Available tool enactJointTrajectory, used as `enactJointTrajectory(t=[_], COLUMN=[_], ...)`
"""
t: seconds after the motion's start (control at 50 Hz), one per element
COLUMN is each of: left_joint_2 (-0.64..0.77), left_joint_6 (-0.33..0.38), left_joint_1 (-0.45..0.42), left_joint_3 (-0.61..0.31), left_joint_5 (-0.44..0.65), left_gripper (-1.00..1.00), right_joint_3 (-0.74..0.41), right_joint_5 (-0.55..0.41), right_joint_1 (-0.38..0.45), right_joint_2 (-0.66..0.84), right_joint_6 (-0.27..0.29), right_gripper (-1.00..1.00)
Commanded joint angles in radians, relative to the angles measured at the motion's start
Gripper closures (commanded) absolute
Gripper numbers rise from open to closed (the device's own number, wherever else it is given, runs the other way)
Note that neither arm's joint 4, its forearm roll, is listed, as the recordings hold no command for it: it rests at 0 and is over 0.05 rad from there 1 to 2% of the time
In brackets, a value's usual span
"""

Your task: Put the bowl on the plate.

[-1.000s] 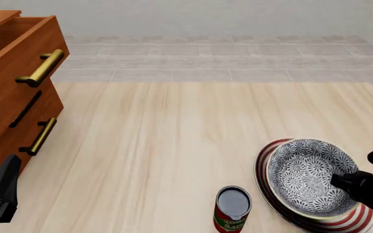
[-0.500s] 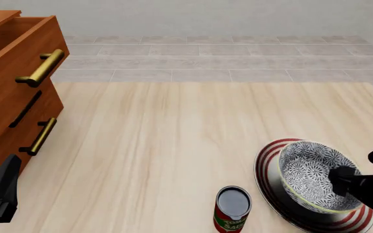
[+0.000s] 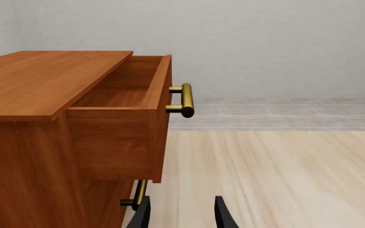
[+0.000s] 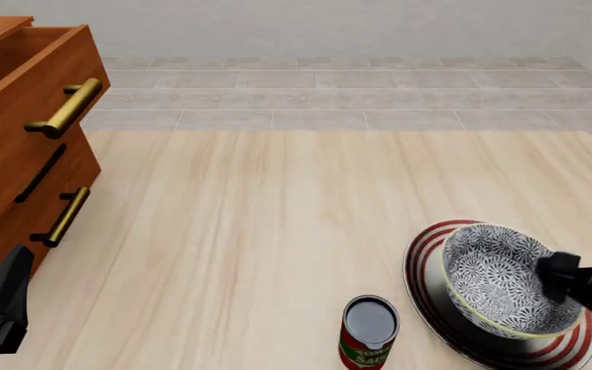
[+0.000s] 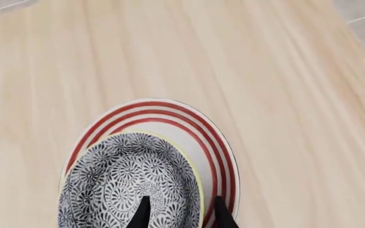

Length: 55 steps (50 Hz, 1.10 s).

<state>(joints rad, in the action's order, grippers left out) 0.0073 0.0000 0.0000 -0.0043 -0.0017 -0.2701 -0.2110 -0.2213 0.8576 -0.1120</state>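
The floral bowl (image 4: 502, 281) is being rested on the red-ringed plate (image 4: 427, 258), its right rim straddled by the parted right gripper (image 5: 179, 211); the left gripper (image 3: 181, 213) is being held apart, unloaded, near the wooden drawer cabinet (image 3: 55, 128).

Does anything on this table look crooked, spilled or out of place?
Nothing is spilled or broken. Two things stand out: the bowl sits off-centre on the plate, towards its right side, and the wooden cabinet's top drawer is pulled open.
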Motion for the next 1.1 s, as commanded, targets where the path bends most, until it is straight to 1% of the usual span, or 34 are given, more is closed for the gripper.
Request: enactJointTrajectory(t=[0.02,0.08,0.1,0.16,0.52,0.84,1.1], left_joint_2=[0.000,0.000,0.000,0.000,0.000,0.000,0.000], left_joint_6=[0.000,0.000,0.000,0.000,0.000,0.000,0.000], left_joint_1=[0.000,0.000,0.000,0.000,0.000,0.000,0.000], left_joint_3=[0.000,0.000,0.000,0.000,0.000,0.000,0.000], left_joint_5=[0.000,0.000,0.000,0.000,0.000,0.000,0.000], left_gripper=[-1.00,-1.00,-1.00,-1.00,-1.00,-1.00,-1.00], right_joint_3=[-0.045,-0.065,-0.083,-0.101,-0.206,-0.280,-0.316], right_joint_5=[-0.072,-0.099,-0.126,-0.147,-0.271,-0.307,-0.295], right_joint_1=[-0.017,-0.025,-0.033,-0.036,-0.032,-0.012,0.009], right_joint_2=[-0.053,-0.071,-0.089,-0.101,-0.186,-0.194,-0.169], right_joint_6=[0.030,0.041,0.052,0.059,0.087,0.097,0.097], right_gripper=[-1.00,-1.00,-1.00,-1.00,-1.00,-1.00,-1.00])
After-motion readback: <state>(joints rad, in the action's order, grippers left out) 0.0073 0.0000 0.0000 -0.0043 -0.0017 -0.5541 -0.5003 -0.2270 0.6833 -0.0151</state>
